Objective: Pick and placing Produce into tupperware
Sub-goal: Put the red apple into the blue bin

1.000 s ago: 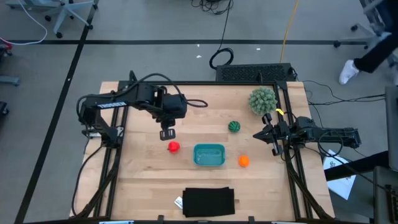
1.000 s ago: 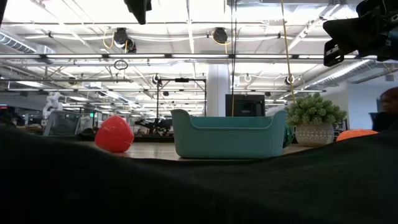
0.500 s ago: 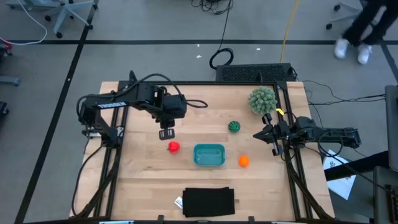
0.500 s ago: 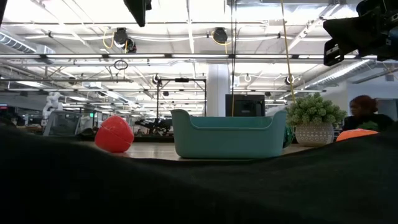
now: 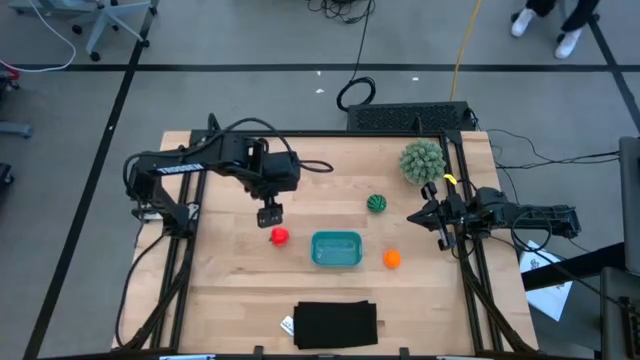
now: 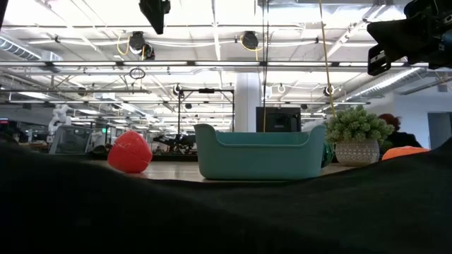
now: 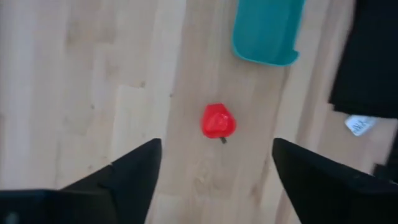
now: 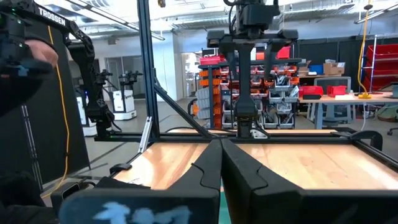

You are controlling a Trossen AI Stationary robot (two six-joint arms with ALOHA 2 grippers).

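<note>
The red piece [image 5: 279, 236] lies on the wooden table, left of the teal tupperware [image 5: 336, 249]. My left gripper [image 5: 268, 212] hangs open just on the far side of and above the red piece [image 7: 218, 121], which shows on the table between its two spread fingers, touching neither. The dark green striped ball [image 5: 377, 203] sits beyond the tupperware, and the orange ball [image 5: 392, 258] to its right. My right gripper [image 5: 415, 215] waits shut at the table's right side, above the surface. The low view shows the red piece [image 6: 130, 152] and the tupperware [image 6: 260, 152] resting on their undersides.
A large pale green spiky potted plant [image 5: 422, 160] stands at the far right. A flat black rectangle [image 5: 336, 323] lies by the near edge, with a small white tag beside it. Bare wood lies left of the red piece.
My left gripper has opened its fingers while staying above the red piece. The produce and the tupperware have not moved.
</note>
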